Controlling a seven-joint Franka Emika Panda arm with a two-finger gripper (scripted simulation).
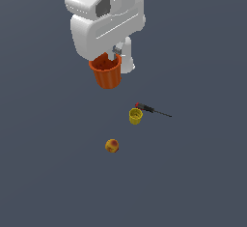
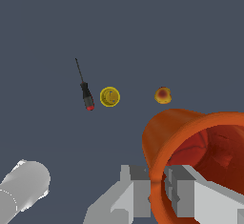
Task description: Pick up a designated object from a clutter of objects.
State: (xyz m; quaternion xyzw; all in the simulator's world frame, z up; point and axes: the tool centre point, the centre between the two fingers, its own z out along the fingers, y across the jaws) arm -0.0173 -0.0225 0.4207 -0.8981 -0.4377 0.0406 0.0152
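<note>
1. White and grey robot arm (image 1: 106, 18), glossy and blocky, fills the upper part of the exterior view and is the biggest thing in the scene; its gripper (image 2: 157, 189) shows in the wrist view as pale grey fingers (image 2: 131, 189) set either side of a cup wall.
2. Below it hangs the orange-red tapered cup with ribbed sides and a round rim (image 1: 106, 72), lifted clear of the dark grey floor (image 1: 202, 173). The gripper is clamped on the rim, one finger outside the wall and one inside. In the wrist view the cup's mouth (image 2: 200, 161) faces the camera; its inside looks red and shadowed, and no contents can be made out.
3. A small yellow ribbed cup (image 1: 135, 116) stands upright on the floor, well apart from the lifted cup. Seen from the wrist, its inside (image 2: 109, 96) shows only its yellow bottom.
4. A thin dark tool with a red tip (image 1: 152, 109) lies flat just beside the yellow cup, red end nearest it.
5. A round yellow-red fruit (image 1: 112, 146) sits alone on the floor, apart from the yellow cup.
</note>
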